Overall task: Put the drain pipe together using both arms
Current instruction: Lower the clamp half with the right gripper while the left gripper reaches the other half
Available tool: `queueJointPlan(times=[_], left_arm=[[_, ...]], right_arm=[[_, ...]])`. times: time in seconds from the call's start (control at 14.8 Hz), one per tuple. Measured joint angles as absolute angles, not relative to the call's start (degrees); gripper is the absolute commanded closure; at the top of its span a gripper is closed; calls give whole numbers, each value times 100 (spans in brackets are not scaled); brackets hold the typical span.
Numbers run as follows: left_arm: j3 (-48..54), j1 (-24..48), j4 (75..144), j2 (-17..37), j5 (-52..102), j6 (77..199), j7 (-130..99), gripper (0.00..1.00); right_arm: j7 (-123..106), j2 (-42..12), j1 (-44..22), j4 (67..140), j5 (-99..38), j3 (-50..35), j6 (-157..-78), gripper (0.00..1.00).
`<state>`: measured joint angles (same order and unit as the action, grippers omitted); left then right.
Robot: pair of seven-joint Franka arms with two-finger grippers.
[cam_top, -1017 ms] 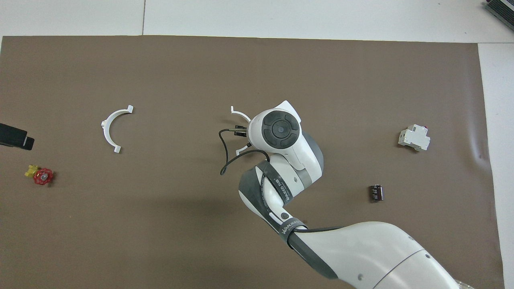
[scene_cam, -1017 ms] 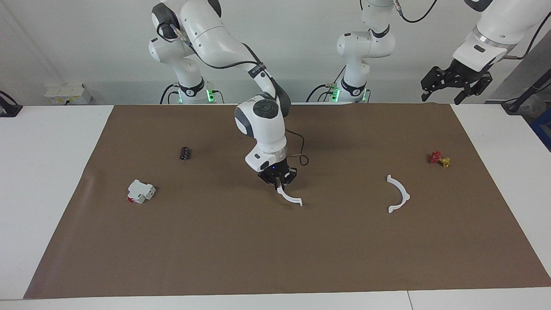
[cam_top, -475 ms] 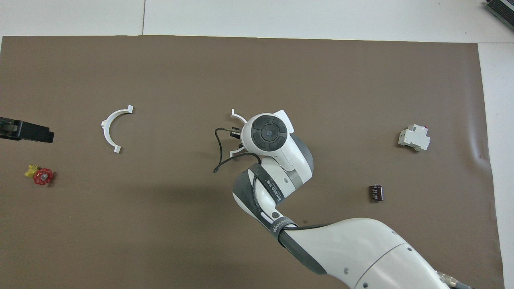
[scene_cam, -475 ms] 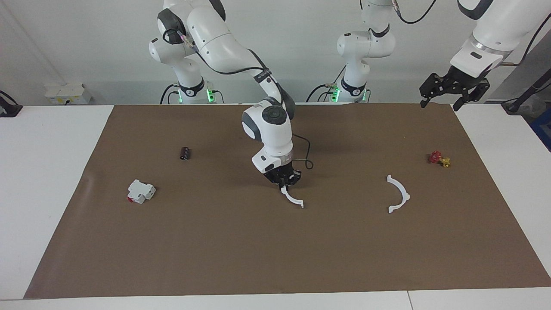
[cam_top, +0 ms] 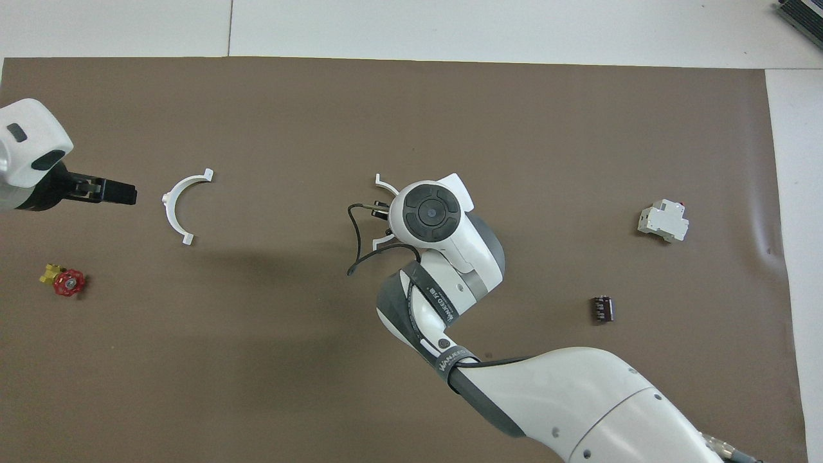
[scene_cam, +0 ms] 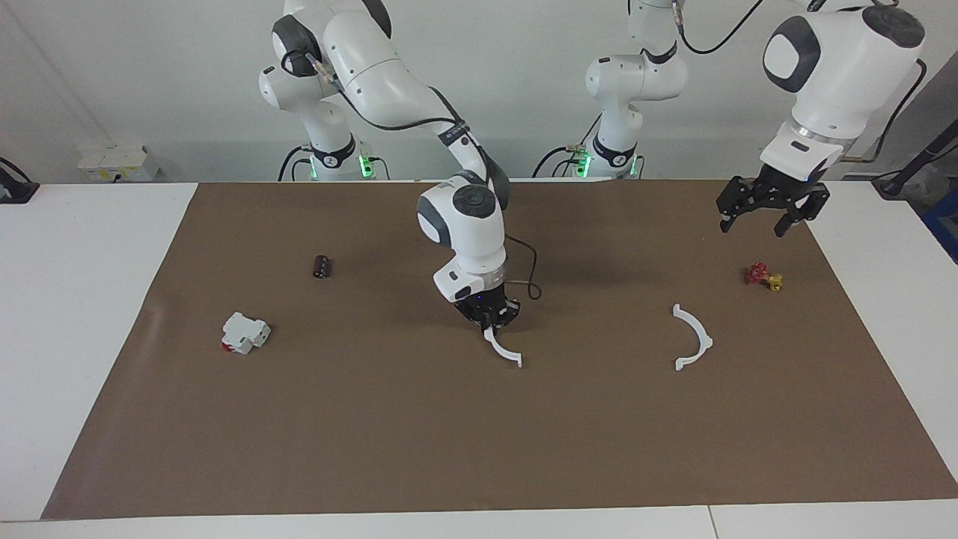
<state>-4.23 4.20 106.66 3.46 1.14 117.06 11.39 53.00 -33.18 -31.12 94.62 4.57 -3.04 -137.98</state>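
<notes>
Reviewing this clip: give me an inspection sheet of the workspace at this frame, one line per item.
Surface: brown mat on a white table.
Job's things: two white half-ring arcs, apart. One arc mid-mat at the right gripper; other arc lies alone toward the left arm's end.
Clutter: red-and-yellow valve, white blocky part with a red end, small dark cylinder.
Grippers: right gripper at the mid-mat arc's middle; left gripper open, in the air over the mat near the valve.
Cables: black cable looping off the right wrist.
Surroundings: white wall, grey box at the table's edge.
</notes>
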Motion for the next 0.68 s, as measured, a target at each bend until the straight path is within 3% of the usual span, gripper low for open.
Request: queueJointPlan(times=[0.07,0.14,0.2,0.41,0.54,0.68], left_arm=[[-421,420,10672,531,114,11943,1139,0],[-421,420,10678,706,114,12197,1140,0],[-421,420,10688,873,114,12447,1141,0],[-401,420,10724,1404,114,13238,1144,5],[-405,407,10729,1765,114,13579,1186,18],[-409,346,10784,2025,114,13842,1242,18]], right_arm=[[5274,-3318,-3112,9462,461,-304,-13798,41],[5238,-3318,-3112,9462,465,-304,-13798,17],[5206,-3318,-3112,9462,466,-304,-13798,8],[5141,-3319,-3110,9432,467,-304,-13798,7],[5134,-3318,-3110,9331,467,-304,-13684,7],[5110,-3313,-3085,9087,468,-295,-13266,7]])
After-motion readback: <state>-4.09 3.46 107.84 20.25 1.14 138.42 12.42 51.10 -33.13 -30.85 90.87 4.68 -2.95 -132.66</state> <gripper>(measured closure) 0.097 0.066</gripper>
